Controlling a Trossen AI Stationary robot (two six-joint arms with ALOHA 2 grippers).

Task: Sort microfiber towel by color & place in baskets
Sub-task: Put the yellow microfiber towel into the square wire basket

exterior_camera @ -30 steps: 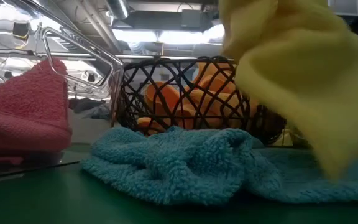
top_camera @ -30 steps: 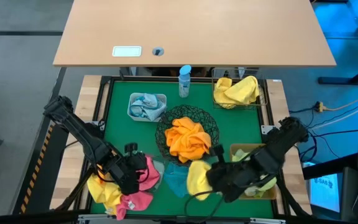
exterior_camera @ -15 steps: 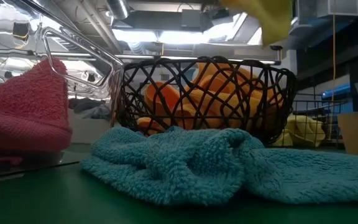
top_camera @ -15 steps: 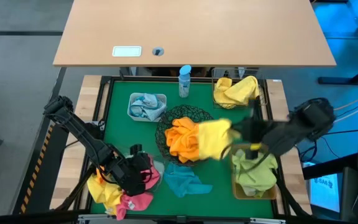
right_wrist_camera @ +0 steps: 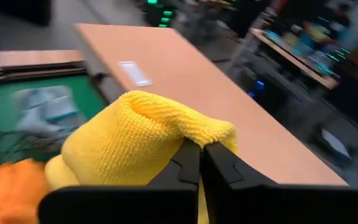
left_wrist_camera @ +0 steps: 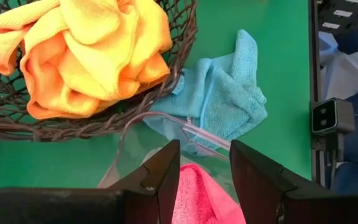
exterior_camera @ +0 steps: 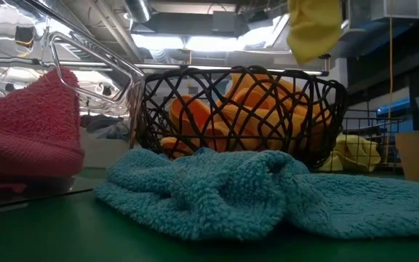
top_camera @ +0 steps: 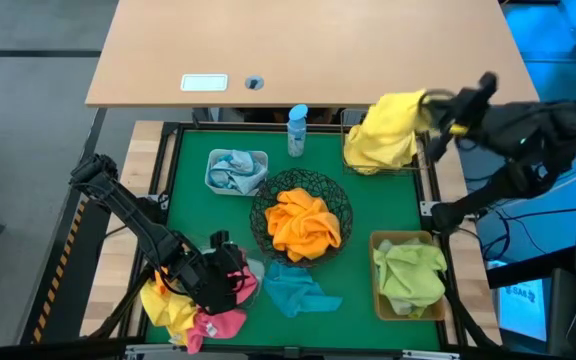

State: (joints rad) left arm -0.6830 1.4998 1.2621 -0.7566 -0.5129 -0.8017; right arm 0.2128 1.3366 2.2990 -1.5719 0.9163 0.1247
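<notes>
My right gripper point(top_camera: 430, 112) is shut on a yellow towel point(top_camera: 388, 128), high over the square wire basket point(top_camera: 420, 165) at the far right, which holds more yellow towels. My left gripper point(left_wrist_camera: 204, 149) stands open at the near left over the clear tray point(left_wrist_camera: 160, 116). A pink towel point(left_wrist_camera: 201, 194) lies in the tray between and below its fingers. A teal towel point(top_camera: 293, 290) lies crumpled on the green mat. Orange towels point(top_camera: 303, 222) fill the black mesh bowl point(top_camera: 343, 200). My right gripper pinches a bunched fold of the yellow towel point(right_wrist_camera: 188, 134) between its two shut fingers, coming from the table's right and slanting a little down. The towel hangs from the fingers, slack and lifted clear, above the wire basket. My left gripper: whether its fingers touch the pink towel, I cannot tell.
A white tub point(top_camera: 236, 170) with pale blue cloths stands at the far left. A tan bin point(top_camera: 408, 280) with yellow-green towels is at the near right. A blue-capped bottle point(top_camera: 297, 130) stands at the far edge. A yellow towel point(top_camera: 163, 305) also lies left of the clear tray.
My right gripper has swung up and away from the near middle of the table toward the far right corner, staying shut. It has carried the yellow towel clear of the teal towel, past the mesh bowl, to a spot above the wire basket.
</notes>
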